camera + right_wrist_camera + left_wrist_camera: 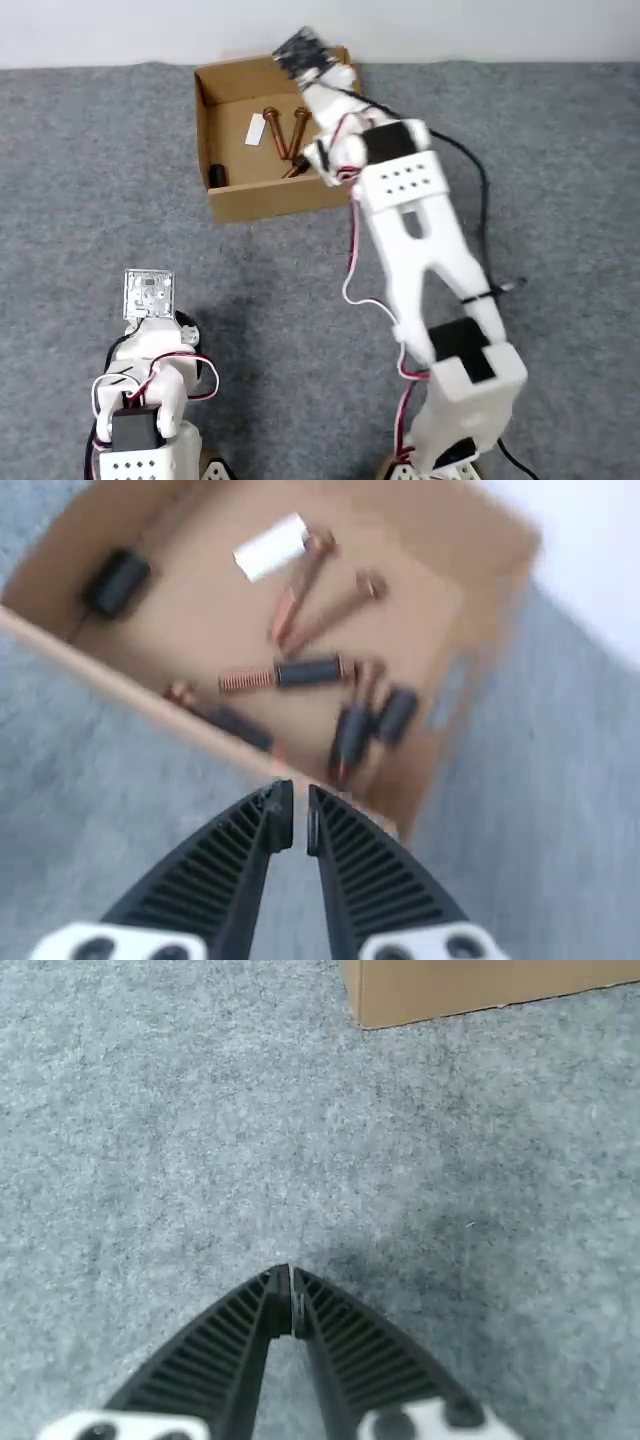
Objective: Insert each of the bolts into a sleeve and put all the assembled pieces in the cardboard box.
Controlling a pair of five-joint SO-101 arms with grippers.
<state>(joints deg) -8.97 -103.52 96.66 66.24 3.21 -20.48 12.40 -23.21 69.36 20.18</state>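
1. The right claw [299,820] was all but closed, with only a thin slit between its ribbed tips, and it held nothing.
2. It hung just above the near wall of the cardboard box [190,630], close to one corner, with the open box spread out beyond the tips.
3. Closest to the tips, two black sleeves [352,735] lay side by side on the box floor. Both were blurred, and a copper end showed at each.
4. Another dark piece [230,723] lay along the near wall, partly hidden by it.
5. Near the middle of the floor lay an assembled piece [300,672], a black sleeve with copper thread sticking out of one end.
6. Farther in lay two copper bolts [300,590], their shafts angled toward each other. One head touched a white tag [270,548].
7. A lone sleeve [118,580] sat in a corner, well apart from the rest.
8. In the high view the right arm [420,230] stretched from the near edge of the tabletop [200,1140] up to the box.
9. The left claw [291,1300] was closed, tips touching and empty, low over the grey tabletop. A box corner showed well ahead of it.
10. The left arm [150,400] was folded back at the near edge, well apart from the box.
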